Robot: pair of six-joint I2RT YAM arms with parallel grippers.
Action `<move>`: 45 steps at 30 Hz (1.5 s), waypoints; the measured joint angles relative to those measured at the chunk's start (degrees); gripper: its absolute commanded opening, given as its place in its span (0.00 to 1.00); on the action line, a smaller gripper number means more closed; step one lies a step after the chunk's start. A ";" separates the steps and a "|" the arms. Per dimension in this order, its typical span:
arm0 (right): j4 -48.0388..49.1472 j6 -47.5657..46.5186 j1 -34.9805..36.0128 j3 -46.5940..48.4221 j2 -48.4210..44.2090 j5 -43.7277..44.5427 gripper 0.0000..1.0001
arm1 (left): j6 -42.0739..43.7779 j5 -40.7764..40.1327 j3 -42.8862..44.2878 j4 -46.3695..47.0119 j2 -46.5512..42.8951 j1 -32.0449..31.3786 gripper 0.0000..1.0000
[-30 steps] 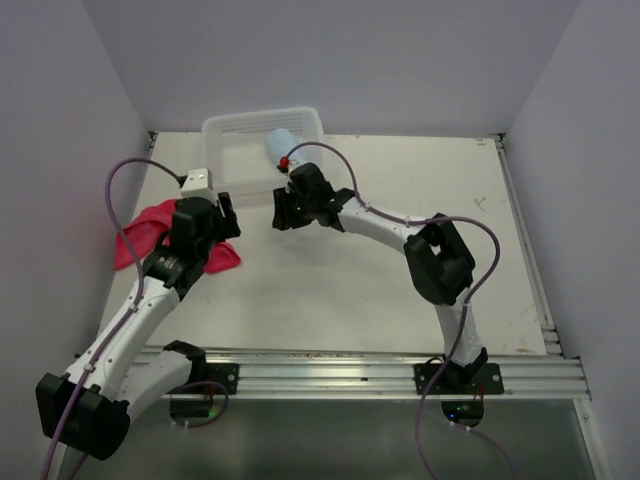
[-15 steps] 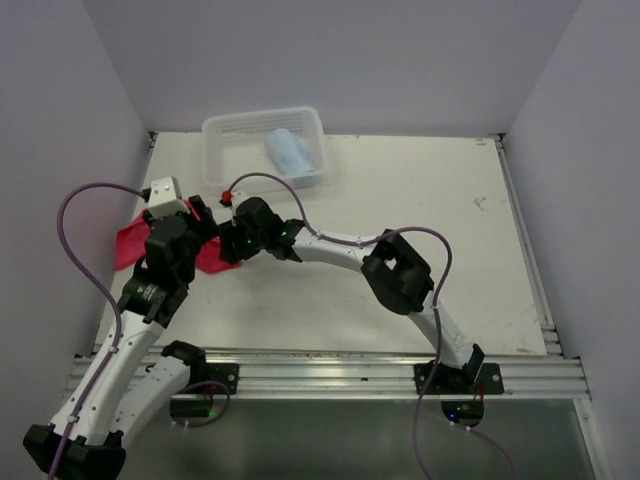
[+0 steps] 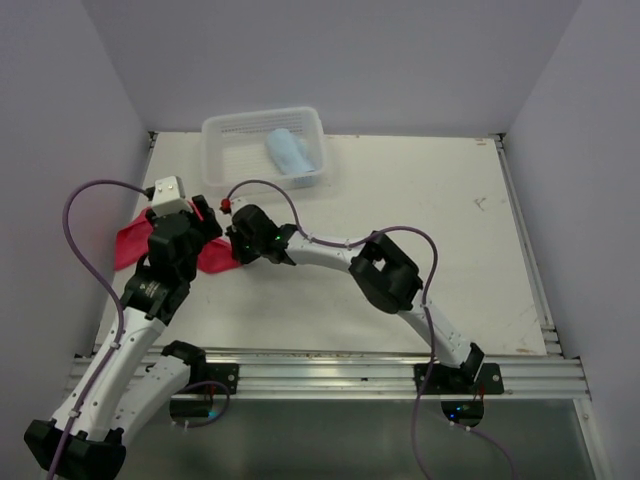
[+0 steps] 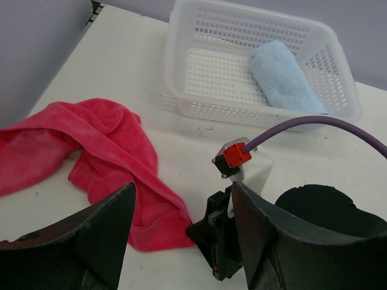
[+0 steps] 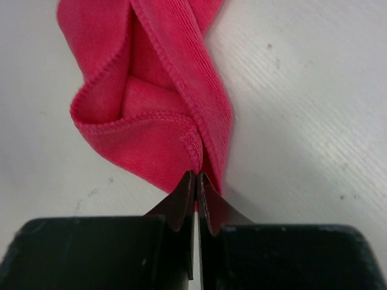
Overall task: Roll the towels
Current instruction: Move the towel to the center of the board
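The pinkish-red towel (image 3: 130,245) lies crumpled on the table's left side, and the left wrist view shows its folds (image 4: 103,151). My right gripper (image 3: 236,252) reaches across to its right end. In the right wrist view its jaws (image 5: 196,175) are shut on a hemmed corner of the red towel (image 5: 157,90). My left gripper (image 3: 203,224) hangs open well above the same end. Its fingers (image 4: 182,188) are high above the right gripper (image 4: 196,232) without touching cloth. The light blue towel (image 3: 288,152) sits rolled inside the basket (image 4: 284,78).
A clear plastic basket (image 3: 225,135) stands at the back left, just behind both grippers; the left wrist view shows its rim (image 4: 181,66). The right arm's purple cable (image 4: 314,124) loops over the work area. The left wall is close to the red towel.
My right arm swung from the basket leftward to the red towel, and its jaws closed on the towel's corner. My left arm drew back a little and stayed open.
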 measured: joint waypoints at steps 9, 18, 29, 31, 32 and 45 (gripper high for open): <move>-0.07 -2.08 -0.61 -23.10 -19.37 4.46 0.00 | 0.00 0.68 0.00 0.00 0.61 0.00 0.69; 0.22 -2.36 -15.10 -47.15 -55.82 7.85 0.00 | -0.02 1.86 0.00 0.02 1.79 0.00 0.68; -7.98 -5.25 -30.32 -55.10 -69.81 12.59 0.00 | -0.70 7.32 0.00 0.15 7.06 0.00 0.68; -9.60 -4.98 -31.61 -55.63 -69.31 14.47 0.00 | -1.22 9.49 -0.13 0.15 8.48 0.00 0.68; -10.45 -4.74 -32.70 -55.65 -68.98 15.41 0.00 | -1.62 10.60 -0.31 0.20 9.18 0.00 0.68; -12.39 -0.68 -48.70 -51.65 -57.77 16.35 0.00 | -6.21 20.61 -1.44 -1.31 19.19 -0.07 0.67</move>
